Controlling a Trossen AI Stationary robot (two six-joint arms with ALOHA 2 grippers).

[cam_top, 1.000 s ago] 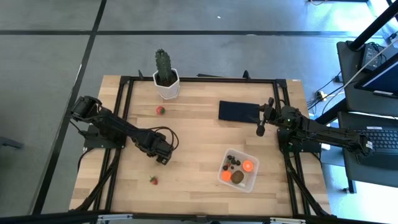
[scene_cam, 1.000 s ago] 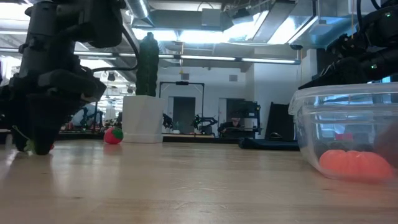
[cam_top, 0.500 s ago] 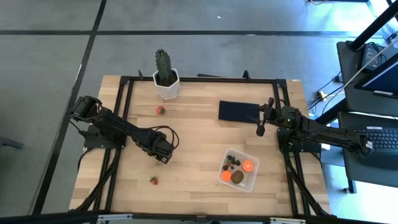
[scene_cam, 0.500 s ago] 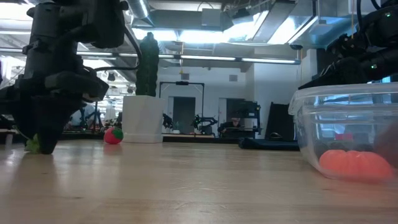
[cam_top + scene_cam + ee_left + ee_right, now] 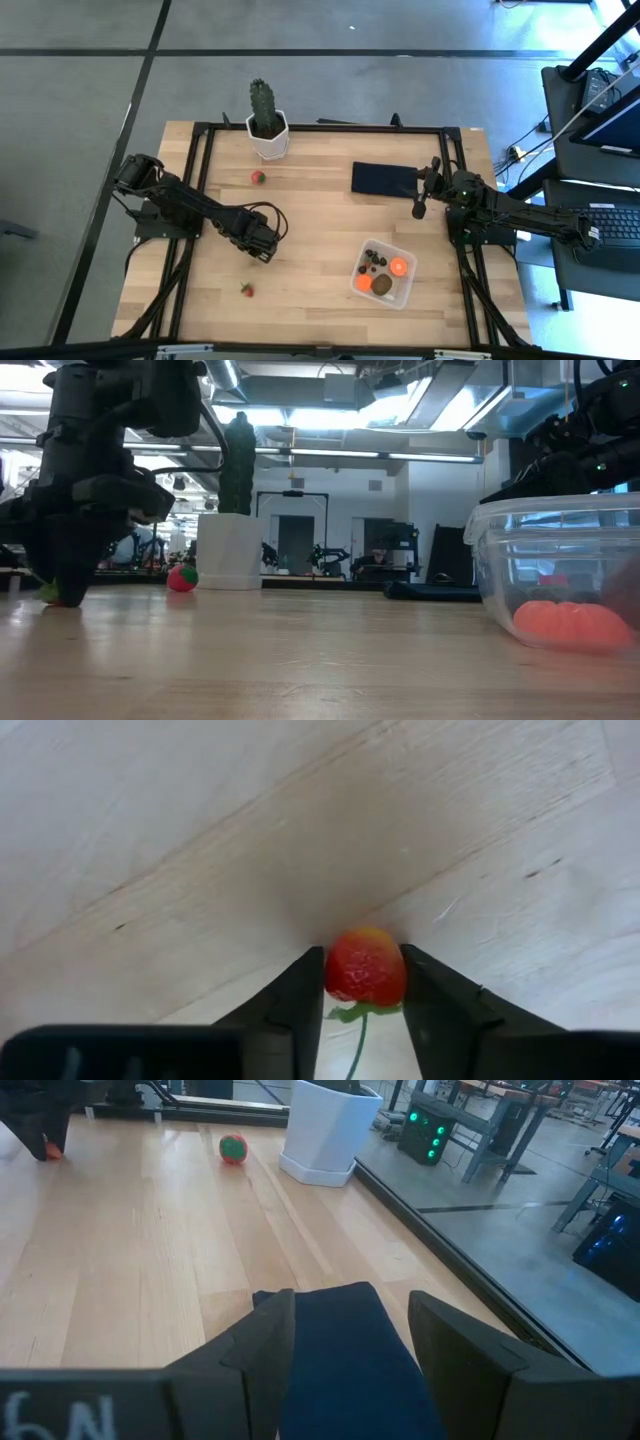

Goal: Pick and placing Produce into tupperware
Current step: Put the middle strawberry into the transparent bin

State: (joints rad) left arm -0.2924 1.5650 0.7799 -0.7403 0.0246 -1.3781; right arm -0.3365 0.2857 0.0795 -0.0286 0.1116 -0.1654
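Your left gripper [image 5: 262,254] is down at the table [image 5: 320,300], left of centre, and its fingers [image 5: 300,995] are pressed against both sides of a red strawberry [image 5: 366,966], whose green stem trails back between them. In the low view that arm stands at the far left with a bit of green showing at its tip.

Just toward the front edge from that gripper, a second strawberry [image 5: 246,290] lies loose on the wood. Farther back, a third strawberry [image 5: 258,178] sits near the cactus [image 5: 263,108] in its white pot [image 5: 269,142], apart from it.

Moving right, a flat dark rectangle [image 5: 382,179] lies on the rear half of the table. The clear box [image 5: 385,273] stands toward the front on the right, and it holds orange balls [image 5: 399,266], small dark berries [image 5: 374,258] and a brown oval fruit [image 5: 383,285].

Your right gripper [image 5: 420,203] waits at the right end of the dark rectangle. Its fingers [image 5: 262,1342] stand apart with only that dark rectangle seen between them, and they hold nothing.
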